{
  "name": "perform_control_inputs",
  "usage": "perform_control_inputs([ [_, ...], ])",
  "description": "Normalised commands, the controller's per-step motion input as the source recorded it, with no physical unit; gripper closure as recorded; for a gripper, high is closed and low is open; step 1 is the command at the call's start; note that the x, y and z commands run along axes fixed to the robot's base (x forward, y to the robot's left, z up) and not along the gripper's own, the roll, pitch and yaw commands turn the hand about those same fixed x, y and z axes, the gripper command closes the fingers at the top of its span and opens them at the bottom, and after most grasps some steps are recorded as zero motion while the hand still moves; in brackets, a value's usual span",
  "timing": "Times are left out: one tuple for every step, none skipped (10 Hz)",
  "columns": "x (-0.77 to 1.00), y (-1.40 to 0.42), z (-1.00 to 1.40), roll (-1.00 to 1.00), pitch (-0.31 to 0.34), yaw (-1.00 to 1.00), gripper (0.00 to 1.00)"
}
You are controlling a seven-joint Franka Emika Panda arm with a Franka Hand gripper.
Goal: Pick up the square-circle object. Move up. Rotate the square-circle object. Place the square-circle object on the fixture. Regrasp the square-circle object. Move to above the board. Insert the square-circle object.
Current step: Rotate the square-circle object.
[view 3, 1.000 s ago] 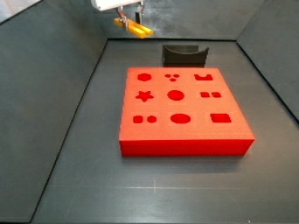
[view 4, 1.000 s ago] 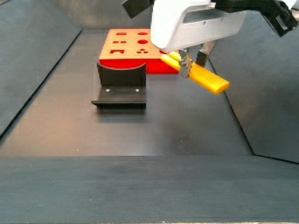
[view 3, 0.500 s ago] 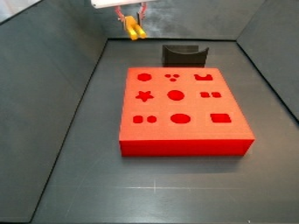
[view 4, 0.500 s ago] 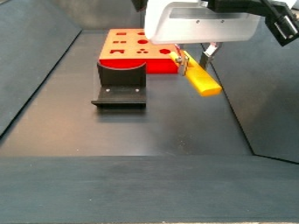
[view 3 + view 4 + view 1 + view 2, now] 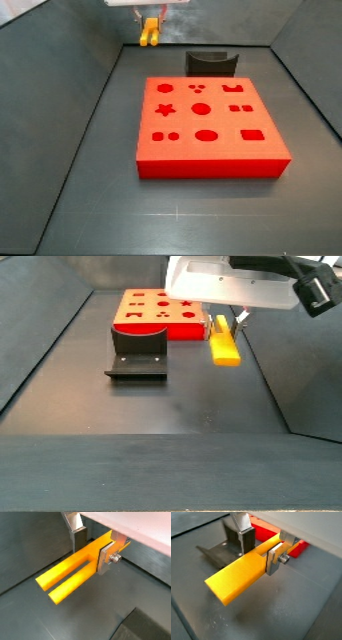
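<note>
The square-circle object [image 5: 223, 346] is a slim yellow-orange bar held in the air, lying roughly level. My gripper [image 5: 226, 323] is shut on the middle of it, and the rest sticks out from the fingers [image 5: 105, 558]. Both wrist views show the bar [image 5: 69, 578] [image 5: 236, 580] clamped between the silver plates of the gripper [image 5: 92, 548] [image 5: 260, 551]. In a side view the gripper [image 5: 150, 21] and bar [image 5: 148, 35] hang behind the red board [image 5: 209, 128], left of the dark fixture [image 5: 210, 63]. Fixture [image 5: 138, 357] and board [image 5: 155, 312] lie off to the side of the gripper.
The grey floor is bounded by sloping dark walls [image 5: 74, 90] on both sides. In a wrist view the fixture [image 5: 220, 553] and a corner of the red board [image 5: 268, 533] lie beneath the held bar.
The gripper has turned about its vertical axis with the bar. The bar swung round from pointing sideways to pointing straight out, and the grip stayed shut.
</note>
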Motion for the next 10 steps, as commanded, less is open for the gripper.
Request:
perform_control_inputs([
  [0.01,0.02,-0.02,0.0,-0.001,-1.0,1.0],
  [0.01,0.02,-0.02,0.0,-0.001,-1.0,1.0],
  [0.01,0.02,-0.02,0.0,-0.001,-1.0,1.0],
  [0.01,0.02,-0.02,0.0,-0.001,-1.0,1.0],
  [0.01,0.02,-0.02,0.0,-0.001,-1.0,1.0],
  [0.01,0.02,-0.02,0.0,-0.001,-1.0,1.0],
  [0.01,0.02,-0.02,0.0,-0.001,-1.0,1.0],
  [0.01,0.02,-0.02,0.0,-0.001,-1.0,1.0],
  [0.01,0.02,-0.02,0.0,-0.002,-1.0,1.0],
  [0.01,0.02,-0.02,0.0,-0.002,-1.0,1.0],
])
